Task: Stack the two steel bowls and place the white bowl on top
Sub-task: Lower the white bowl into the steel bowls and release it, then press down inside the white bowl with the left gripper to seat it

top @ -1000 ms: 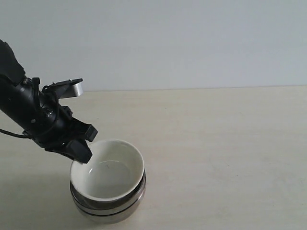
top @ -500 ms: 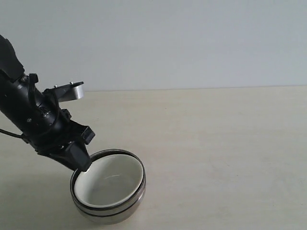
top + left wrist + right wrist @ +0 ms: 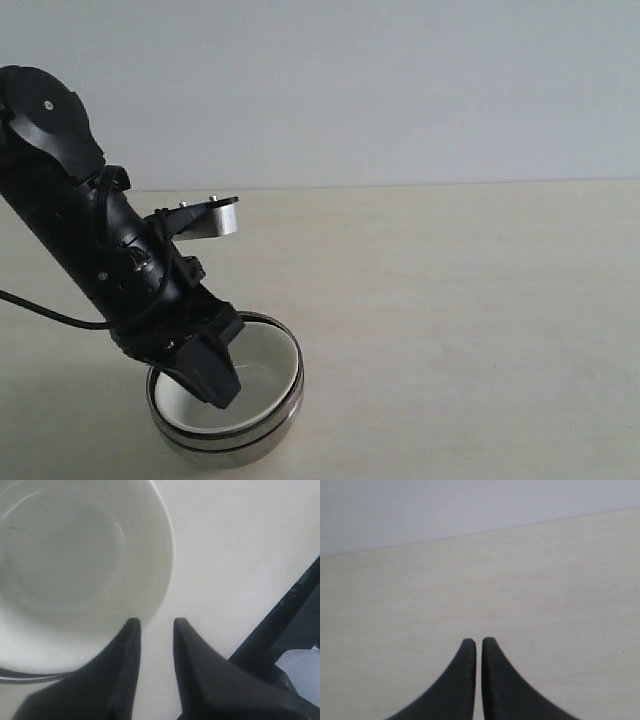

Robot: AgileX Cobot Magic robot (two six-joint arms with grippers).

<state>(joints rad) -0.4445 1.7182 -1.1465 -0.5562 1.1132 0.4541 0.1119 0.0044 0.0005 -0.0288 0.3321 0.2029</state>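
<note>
The two steel bowls stand nested at the table's front left, and a sliver of steel rim shows in the left wrist view. The white bowl sits inside them, its cream interior empty. My left gripper hangs over the near-left part of that bowl. It is open with a narrow gap and nothing between its fingers. One fingertip overlaps the white bowl's rim and the other lies over bare table. My right gripper is shut over bare table, empty, and out of the exterior view.
The pale wooden table stretches to the right and back of the stack, ending at a plain grey wall. The left arm's black body leans in from the left edge.
The white bowl has dropped from a tilted perch into the steel bowls. My left gripper let go of its rim and the arm swung right, over the bowl.
</note>
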